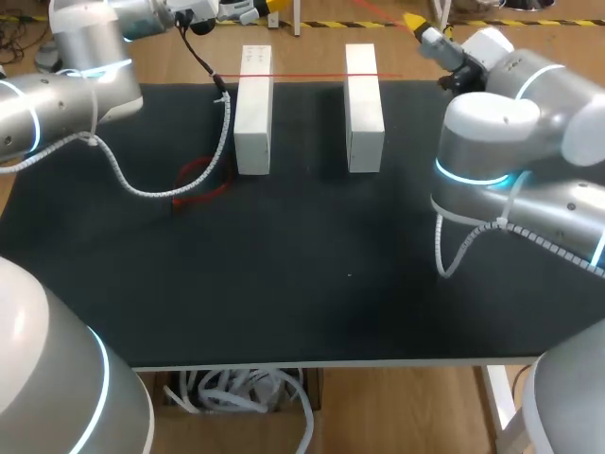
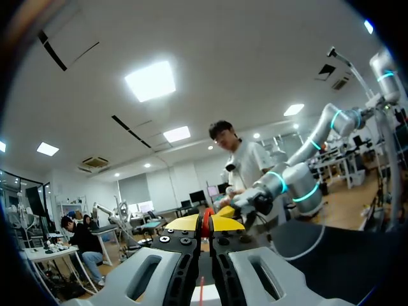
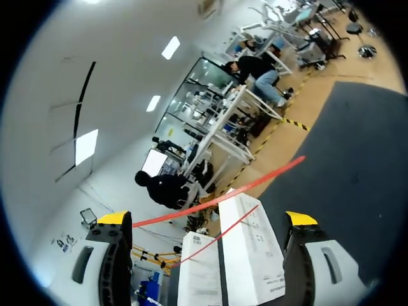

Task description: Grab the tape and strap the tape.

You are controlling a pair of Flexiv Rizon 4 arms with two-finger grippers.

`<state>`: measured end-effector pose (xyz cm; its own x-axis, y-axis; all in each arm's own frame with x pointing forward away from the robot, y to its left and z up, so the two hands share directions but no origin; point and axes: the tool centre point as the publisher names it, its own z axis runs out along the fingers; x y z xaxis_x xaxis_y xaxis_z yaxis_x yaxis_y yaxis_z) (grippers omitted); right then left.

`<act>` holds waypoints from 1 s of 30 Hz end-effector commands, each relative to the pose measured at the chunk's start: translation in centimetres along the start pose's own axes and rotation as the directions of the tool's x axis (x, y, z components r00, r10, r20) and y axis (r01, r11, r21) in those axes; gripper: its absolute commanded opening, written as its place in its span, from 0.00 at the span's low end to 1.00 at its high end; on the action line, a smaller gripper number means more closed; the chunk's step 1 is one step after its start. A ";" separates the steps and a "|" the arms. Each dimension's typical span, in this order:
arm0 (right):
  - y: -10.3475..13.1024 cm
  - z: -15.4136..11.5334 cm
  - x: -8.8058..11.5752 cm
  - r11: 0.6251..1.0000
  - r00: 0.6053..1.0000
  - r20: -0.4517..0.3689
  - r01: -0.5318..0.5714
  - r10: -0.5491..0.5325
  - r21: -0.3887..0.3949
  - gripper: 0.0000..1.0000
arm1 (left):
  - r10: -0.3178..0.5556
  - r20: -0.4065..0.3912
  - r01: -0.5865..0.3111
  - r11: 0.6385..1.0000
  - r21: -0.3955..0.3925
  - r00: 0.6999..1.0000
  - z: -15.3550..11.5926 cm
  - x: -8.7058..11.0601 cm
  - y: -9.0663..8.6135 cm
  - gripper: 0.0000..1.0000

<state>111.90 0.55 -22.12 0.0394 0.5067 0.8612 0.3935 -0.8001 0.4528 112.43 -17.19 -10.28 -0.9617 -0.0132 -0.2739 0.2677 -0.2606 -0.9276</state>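
Tape (image 1: 312, 74) runs as a thin red line across the tops of the two white blocks (image 1: 253, 113) at the far side of the desk (image 1: 284, 284). It is probably very light and limp, apt to twist or stick to itself. It is best pinched flat near an end and kept taut rather than pushed.

The left tool (image 2: 205, 224) is clenched, with a sliver of red caught between its yellow tips, so it appears to hold the tape off beyond the left block. The right tool (image 3: 207, 218) is spread wide and grasps nothing. In its wrist view the red strip crosses ahead of it, between its fingers, without touching either.

A red loop (image 1: 198, 180) lies on the desk just beside the left block; whether it is more of the strip cannot be told.
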 end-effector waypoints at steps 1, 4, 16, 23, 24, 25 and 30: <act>0.1 0.2 0.6 0.987 0.959 0.235 -0.162 0.159 -0.007 1.00 | 0.002 -0.001 -0.002 1.000 0.004 1.000 0.0 -0.1 0.2 0.00; 0.7 0.0 0.9 0.943 0.907 0.264 -0.331 0.328 -0.033 1.00 | 0.002 -0.001 -0.002 1.000 0.004 1.000 0.0 -0.1 0.2 0.00; 2.4 0.9 1.6 0.855 0.854 0.064 -0.519 0.517 0.015 1.00 | 0.002 -0.001 -0.002 1.000 0.004 1.000 0.0 -0.1 0.2 0.00; 1.8 1.2 1.3 0.889 0.889 0.008 -0.458 0.458 -0.016 1.00 | 0.002 -0.001 -0.002 1.000 0.004 1.000 0.0 -0.1 0.2 0.00; 1.7 1.2 1.4 0.888 0.888 0.002 -0.459 0.459 -0.014 1.00 | 0.002 -0.001 -0.002 1.000 0.004 1.000 0.0 -0.1 0.2 0.00; 1.7 1.1 1.5 0.893 0.893 -0.006 -0.450 0.450 -0.015 1.00 | 0.002 -0.001 -0.002 1.000 0.004 1.000 0.0 -0.1 0.2 0.00; 2.1 0.9 1.1 0.902 0.904 -0.005 -0.426 0.427 -0.069 0.87 | 0.002 -0.001 -0.002 1.000 0.004 1.000 0.0 -0.1 0.2 0.00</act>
<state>113.57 -0.80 -19.80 0.2601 0.1395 0.9555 0.3028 -0.9514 0.0565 112.43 -17.19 -10.28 -0.9617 -0.0133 -0.2739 0.2678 -0.2606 -0.9276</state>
